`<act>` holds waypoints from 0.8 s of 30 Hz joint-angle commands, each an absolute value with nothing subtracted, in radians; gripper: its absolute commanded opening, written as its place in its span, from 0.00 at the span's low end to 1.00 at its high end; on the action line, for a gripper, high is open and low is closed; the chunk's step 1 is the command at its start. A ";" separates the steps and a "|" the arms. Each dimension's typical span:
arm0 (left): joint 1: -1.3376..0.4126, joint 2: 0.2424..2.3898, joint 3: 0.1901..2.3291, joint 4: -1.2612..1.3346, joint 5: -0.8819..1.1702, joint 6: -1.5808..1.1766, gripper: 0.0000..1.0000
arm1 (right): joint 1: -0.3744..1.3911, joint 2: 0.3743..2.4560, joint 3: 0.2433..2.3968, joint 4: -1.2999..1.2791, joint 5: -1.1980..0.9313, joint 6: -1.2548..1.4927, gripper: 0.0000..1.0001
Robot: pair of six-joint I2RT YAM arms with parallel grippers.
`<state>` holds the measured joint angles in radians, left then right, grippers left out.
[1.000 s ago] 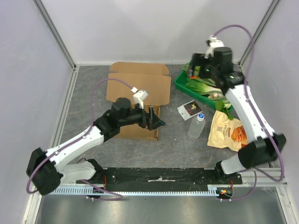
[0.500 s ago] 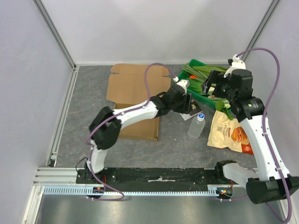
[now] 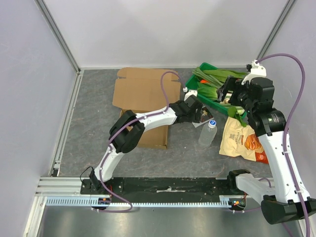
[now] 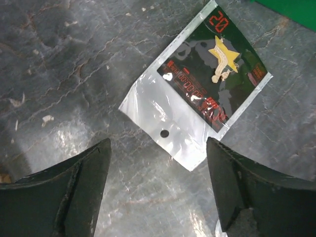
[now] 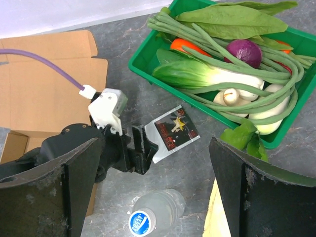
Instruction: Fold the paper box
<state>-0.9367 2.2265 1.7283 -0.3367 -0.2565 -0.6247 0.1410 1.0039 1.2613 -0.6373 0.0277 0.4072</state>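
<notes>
The paper box [image 3: 143,96] is a plain brown cardboard blank lying partly folded on the grey table at the back left; it also shows in the right wrist view [image 5: 44,94]. My left gripper [image 3: 196,114] is open and empty to the right of the box. It hovers low over a small clear-and-black packet with a gold star [image 4: 197,98], whose clear end lies between the fingertips [image 4: 158,148]. My right gripper [image 3: 226,91] is open and empty, held high over the green tray's near edge and looking down on the left gripper [image 5: 132,148].
A green tray [image 3: 217,105] of vegetables stands at the back right. A clear bottle with a blue cap [image 3: 208,133] stands just right of the packet [image 3: 204,116]. A tan-and-orange snack bag [image 3: 242,140] lies right of the bottle. Walls close in the table at the back and sides.
My left arm has swung right, from over the box to over the small packet. My right arm has pulled back toward the right, still above the tray.
</notes>
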 commanded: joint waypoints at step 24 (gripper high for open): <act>-0.887 2.526 2.169 -0.567 -0.064 -0.152 0.85 | 0.141 0.997 1.200 -0.614 -0.044 0.385 0.98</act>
<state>-0.8783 2.5084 2.1578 -0.5022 -0.0566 -0.1738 0.1410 1.0058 1.2068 -0.6392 -0.0227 0.3927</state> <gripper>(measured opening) 0.851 0.982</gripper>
